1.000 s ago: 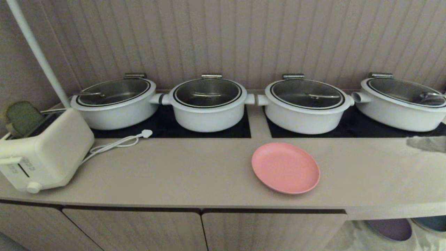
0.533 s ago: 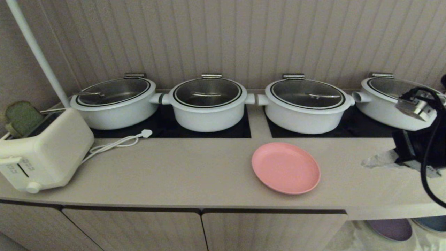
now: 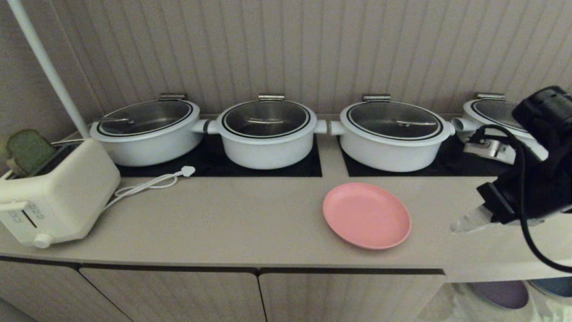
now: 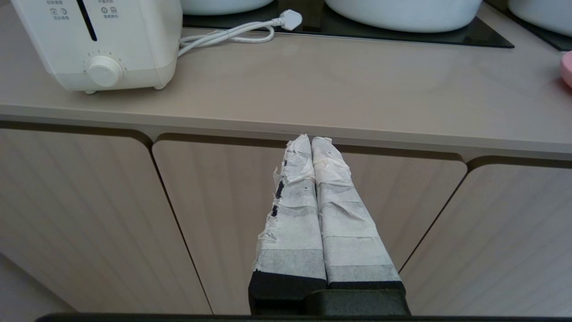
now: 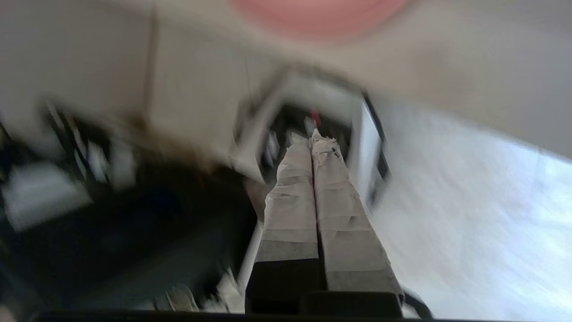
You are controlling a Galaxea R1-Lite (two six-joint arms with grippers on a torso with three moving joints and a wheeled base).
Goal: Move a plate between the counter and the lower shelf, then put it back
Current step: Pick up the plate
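A: On the counter [image 3: 250, 223], near its front edge and right of centre, lies the plate [image 3: 366, 215]; it is round, matte pink, flat on the beige worktop, and nothing touches it; behind it stand four white pots [image 3: 267, 133] with glass lids, set on black hob panels [image 3: 214, 163].

B: And the right gripper [image 3: 462, 222]?

A: It hangs over the right end of the counter, to the right of the plate and apart from it; its tape-wrapped fingers [image 5: 313, 192] are pressed together with nothing between them; the right wrist view is blurred, and only a pink arc of the plate [image 5: 319, 18] can be made out.

B: The left gripper [image 4: 311, 141]?

A: It sits low in front of the ribbed cabinet doors [image 4: 89, 214], below the counter's front edge [image 4: 313, 129]; its fingers [image 4: 295, 201] are likewise pressed together and empty.

B: What else is shown?

A: At the left end, a white toaster [image 3: 53, 197] with its cord [image 3: 152, 182] trailing towards the hob; below the counter at the far right, the lower shelf [image 3: 451, 299] with pale cloth, on which a purple plate [image 3: 502, 293] and a blue plate [image 3: 554, 286] are partly visible.
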